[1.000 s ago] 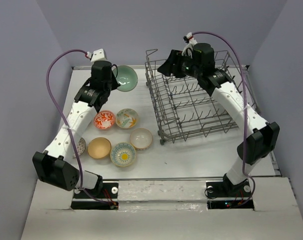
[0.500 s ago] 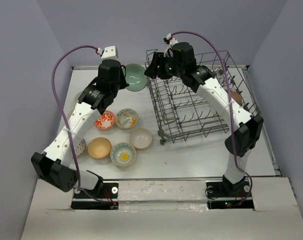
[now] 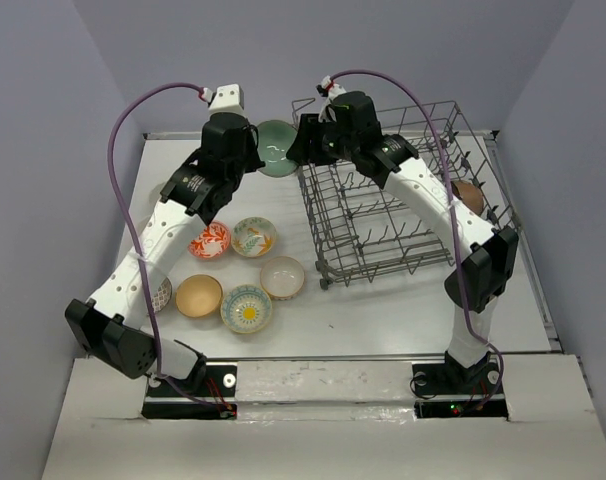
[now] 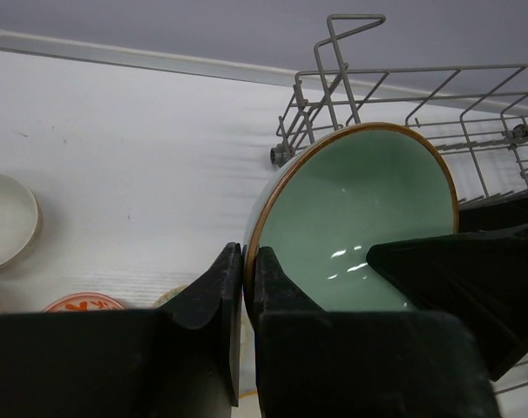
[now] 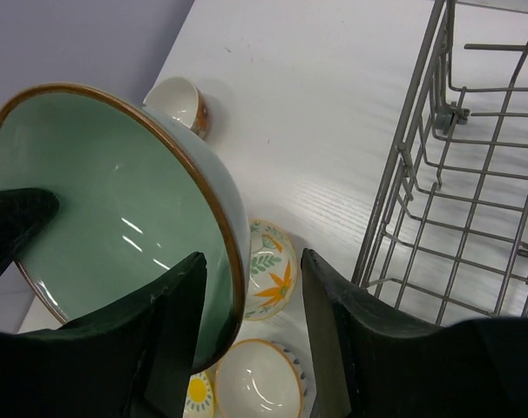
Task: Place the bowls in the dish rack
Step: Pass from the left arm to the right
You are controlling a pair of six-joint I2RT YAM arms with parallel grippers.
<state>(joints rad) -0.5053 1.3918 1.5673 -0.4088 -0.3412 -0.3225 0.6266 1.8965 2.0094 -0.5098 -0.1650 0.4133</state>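
My left gripper [image 3: 256, 160] [image 4: 245, 257] is shut on the rim of a teal bowl [image 3: 276, 148] [image 4: 360, 218], holding it tilted in the air just left of the dish rack [image 3: 383, 262] [image 4: 329, 74]. My right gripper [image 3: 299, 150] [image 5: 251, 261] stands open astride the opposite rim of the teal bowl [image 5: 98, 192]. One finger is inside the bowl, and the other is outside with a gap. A brown bowl [image 3: 469, 195] leans inside the rack at its right side.
On the table left of the rack lie a red-orange bowl [image 3: 209, 240], a cream floral bowl [image 3: 254, 237] [image 5: 271, 261], a white bowl [image 3: 282, 277], a tan bowl [image 3: 198, 296] and a blue-rimmed bowl [image 3: 246, 308]. Another bowl [image 3: 163, 292] is partly hidden by the left arm.
The left arm has carried the teal bowl right, toward the rack's corner. The right arm swung left from over the rack to meet it, and its jaws narrowed around the rim.
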